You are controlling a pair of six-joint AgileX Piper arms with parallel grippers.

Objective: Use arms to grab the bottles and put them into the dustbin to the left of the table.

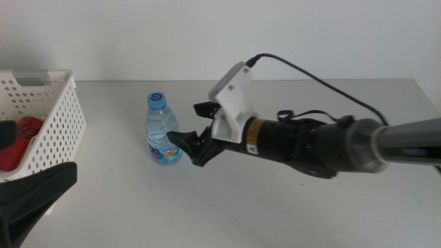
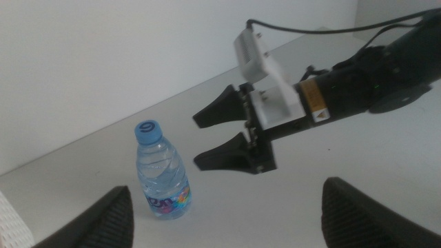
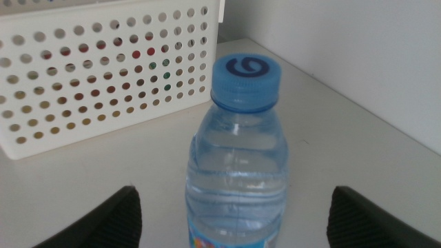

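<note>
A clear water bottle [image 1: 162,131] with a blue cap stands upright on the table [image 1: 275,213], left of centre. My right gripper [image 1: 185,122] comes in from the right and is open just beside the bottle, apart from it. In the right wrist view the bottle [image 3: 238,158] stands ahead of the open right gripper [image 3: 234,196], centred between its jaws. The white perforated dustbin [image 1: 52,117] stands at the left, with something red [image 1: 29,127] inside it. My left gripper [image 2: 227,220] waits open at the lower left, one dark finger [image 1: 41,189] showing in front of the dustbin.
Behind the bottle in the right wrist view is the dustbin's wall [image 3: 103,69], with red, green and yellow showing through its holes. A white wall runs along the table's far edge. The right arm's black cable [image 1: 310,76] arcs above the arm.
</note>
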